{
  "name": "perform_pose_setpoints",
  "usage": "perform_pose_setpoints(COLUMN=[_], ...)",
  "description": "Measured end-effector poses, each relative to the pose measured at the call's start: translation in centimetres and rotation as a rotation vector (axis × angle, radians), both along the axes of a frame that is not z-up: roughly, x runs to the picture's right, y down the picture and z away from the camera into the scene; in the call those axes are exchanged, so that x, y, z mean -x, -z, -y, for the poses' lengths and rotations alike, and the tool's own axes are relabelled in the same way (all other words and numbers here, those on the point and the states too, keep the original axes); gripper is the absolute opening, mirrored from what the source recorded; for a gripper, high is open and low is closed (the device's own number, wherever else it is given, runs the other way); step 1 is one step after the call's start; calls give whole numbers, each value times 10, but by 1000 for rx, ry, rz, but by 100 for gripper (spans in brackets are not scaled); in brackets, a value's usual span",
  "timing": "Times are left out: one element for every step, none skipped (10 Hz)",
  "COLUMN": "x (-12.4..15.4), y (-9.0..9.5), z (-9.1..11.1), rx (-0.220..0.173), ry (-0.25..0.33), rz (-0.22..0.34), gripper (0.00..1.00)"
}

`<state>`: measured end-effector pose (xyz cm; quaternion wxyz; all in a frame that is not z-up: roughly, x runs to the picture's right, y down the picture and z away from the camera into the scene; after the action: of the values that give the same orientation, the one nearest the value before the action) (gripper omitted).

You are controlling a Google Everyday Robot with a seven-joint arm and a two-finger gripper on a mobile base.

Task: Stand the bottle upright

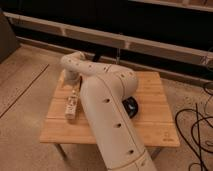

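Lying on its side just beneath the gripper (75, 92), on the camera's side of it, is the bottle (71, 106), one small cream-white bottle of smooth plastic, slim and elongated, with faint paler and darker bands along its body; which end carries the cap is too blurred to tell. It rests flat on the table, its long axis running roughly away from the viewer. The gripper points down at the bottle's far end with its two fingers apart and nothing clamped between them; whether they touch the bottle cannot be told. One robot arm (107, 115) fills the foreground, a thick, rounded, glossy off-white shell dotted with a row of small dark holes, bending at a rounded elbow above the gripper. One table (152, 127) is present, square, of pale slatted wood with a matte grain and thin legs. To the picture's right of the gripper, well apart from it and half hidden behind the arm, sits one dark, rounded object (131, 107). Farther right, beyond the table edge, several thin black cables (196, 127) loop across the speckled stone-like floor (25, 85).
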<state>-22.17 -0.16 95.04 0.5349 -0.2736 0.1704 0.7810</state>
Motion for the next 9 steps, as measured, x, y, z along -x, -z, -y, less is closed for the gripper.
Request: perform_pose_setpoints(x=[-3, -4, -3, -1, 5, 9, 12, 13, 12], y=[1, 2, 3, 4, 5, 5, 4, 1, -2], z=[10, 16, 18, 17, 12, 5, 1, -5, -9], rx=[-30, -48, -59, -65, -61, -54, -48, -38, -32], ry=[20, 32, 46, 63, 80, 98, 110, 129, 144], rz=[-12, -16, -18, -13, -6, -1, 0, -4, -10], gripper=[65, 65, 65, 65, 65, 65, 65, 65, 65])
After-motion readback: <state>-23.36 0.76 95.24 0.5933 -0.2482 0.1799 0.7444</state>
